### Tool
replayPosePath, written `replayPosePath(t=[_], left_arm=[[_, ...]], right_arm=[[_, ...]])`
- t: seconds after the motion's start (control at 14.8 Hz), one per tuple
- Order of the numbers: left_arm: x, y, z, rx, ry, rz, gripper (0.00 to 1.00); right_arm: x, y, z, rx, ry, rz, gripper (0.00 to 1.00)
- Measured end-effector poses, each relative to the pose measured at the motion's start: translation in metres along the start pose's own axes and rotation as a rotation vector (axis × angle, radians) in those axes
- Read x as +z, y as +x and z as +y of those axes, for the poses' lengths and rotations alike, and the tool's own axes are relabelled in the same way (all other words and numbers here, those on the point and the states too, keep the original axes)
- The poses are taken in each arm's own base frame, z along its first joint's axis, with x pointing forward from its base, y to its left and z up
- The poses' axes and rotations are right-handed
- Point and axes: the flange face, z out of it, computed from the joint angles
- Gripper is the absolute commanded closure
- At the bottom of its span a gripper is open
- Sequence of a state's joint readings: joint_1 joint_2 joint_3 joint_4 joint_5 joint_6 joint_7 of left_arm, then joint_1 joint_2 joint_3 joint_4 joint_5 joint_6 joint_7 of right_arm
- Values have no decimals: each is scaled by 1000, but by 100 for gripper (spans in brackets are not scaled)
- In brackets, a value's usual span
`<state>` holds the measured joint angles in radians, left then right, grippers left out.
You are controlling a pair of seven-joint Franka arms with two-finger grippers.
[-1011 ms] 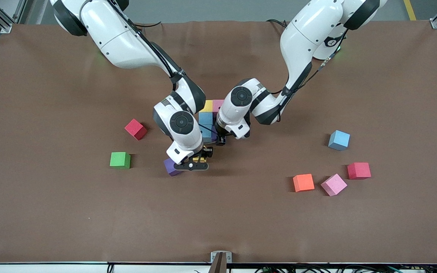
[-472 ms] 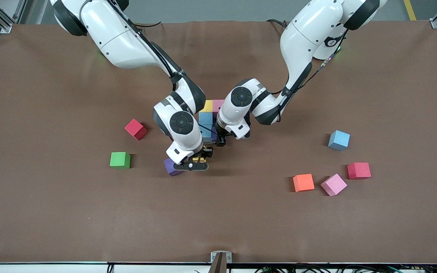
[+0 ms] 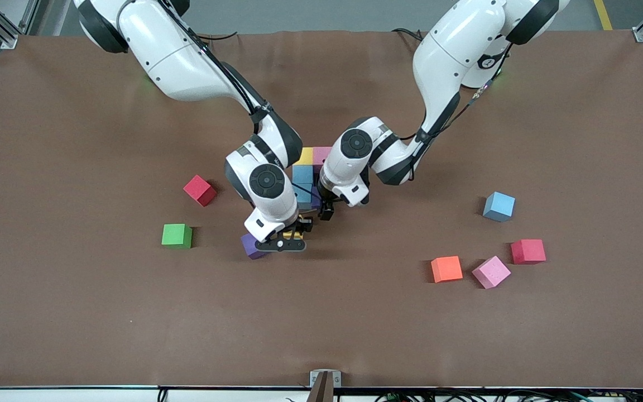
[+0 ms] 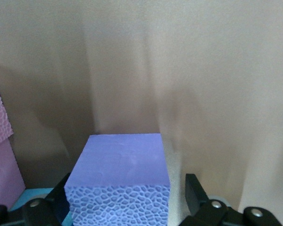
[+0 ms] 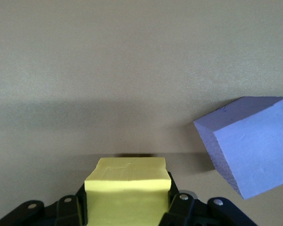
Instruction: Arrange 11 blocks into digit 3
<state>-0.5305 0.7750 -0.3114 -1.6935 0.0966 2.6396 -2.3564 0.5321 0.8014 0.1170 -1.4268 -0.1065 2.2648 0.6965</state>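
The partly built figure sits mid-table: a yellow block (image 3: 305, 156), a pink block (image 3: 322, 154) and two light blue blocks (image 3: 302, 175) touch each other. My left gripper (image 3: 322, 211) stands open around a purple block (image 4: 120, 172) at the figure's edge nearer the front camera, and a gap shows beside one finger (image 4: 194, 190). Just nearer the camera, my right gripper (image 3: 292, 235) is shut on a yellow block (image 5: 127, 188) low over the table. Beside it lies a tilted loose purple block (image 3: 252, 246), which also shows in the right wrist view (image 5: 250, 146).
A red block (image 3: 199, 190) and a green cube (image 3: 176, 235) lie toward the right arm's end. Toward the left arm's end lie a light blue block (image 3: 499, 206), a red block (image 3: 528, 251), an orange block (image 3: 446, 269) and a pink block (image 3: 491, 272).
My left gripper has opened and let go of the purple block at the figure, with its wrist shifting slightly. The right arm and its yellow block have not moved.
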Motion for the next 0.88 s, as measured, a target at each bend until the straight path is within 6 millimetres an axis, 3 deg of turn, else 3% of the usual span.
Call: replayPosePath(t=[0.34,0.88], left_arm=[[-21,-7,1,13,15,30,0],[-91,-14,10,64,-1,109,0]], right_arm=[[0,0,0,0,0,0,100],[0,0,0,1,0,0,100]])
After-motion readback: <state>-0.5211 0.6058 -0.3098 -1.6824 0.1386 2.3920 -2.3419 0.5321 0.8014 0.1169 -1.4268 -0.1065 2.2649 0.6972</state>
